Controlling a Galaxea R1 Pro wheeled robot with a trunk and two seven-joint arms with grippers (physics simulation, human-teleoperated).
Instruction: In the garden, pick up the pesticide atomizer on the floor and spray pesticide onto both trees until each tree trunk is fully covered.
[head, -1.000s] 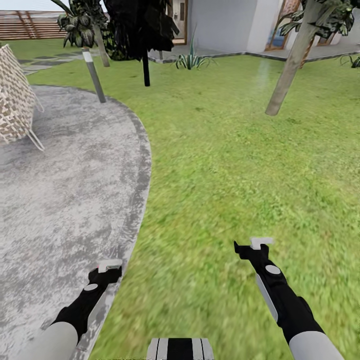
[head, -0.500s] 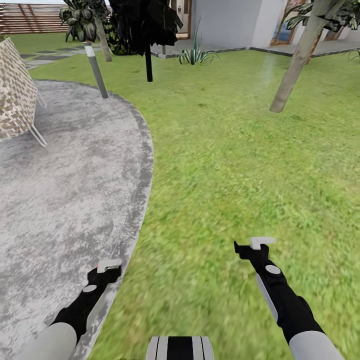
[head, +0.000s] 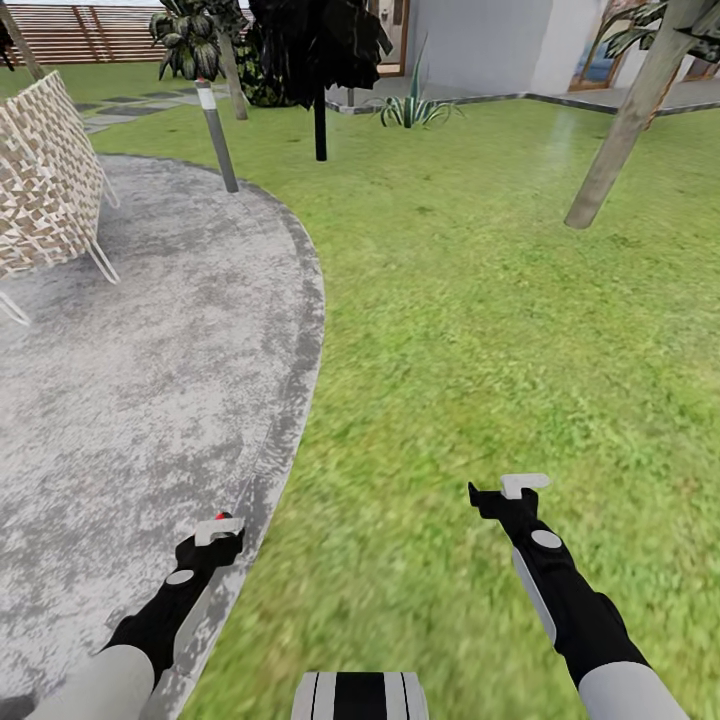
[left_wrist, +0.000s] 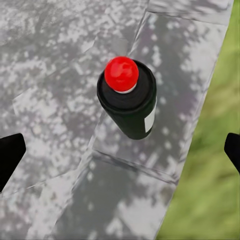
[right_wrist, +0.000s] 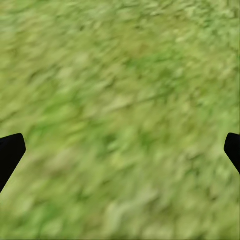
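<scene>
Left hand (left_wrist: 120, 150) open above atomizer (left_wrist: 127, 97), paving (left_wrist: 50, 60), grass (left_wrist: 210, 165) beside

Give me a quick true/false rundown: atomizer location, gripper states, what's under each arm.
1. The pesticide atomizer stands upright on the grey stone paving. True.
2. The left gripper is shut on the atomizer. False: its fingertips are spread wide, nothing between them.
3. The right gripper hangs over grass. True.
4. The atomizer's cap is green. False: it is red, on a dark body.
5. A leaning tree trunk rises from the lawn ahead on the right. True.
</scene>
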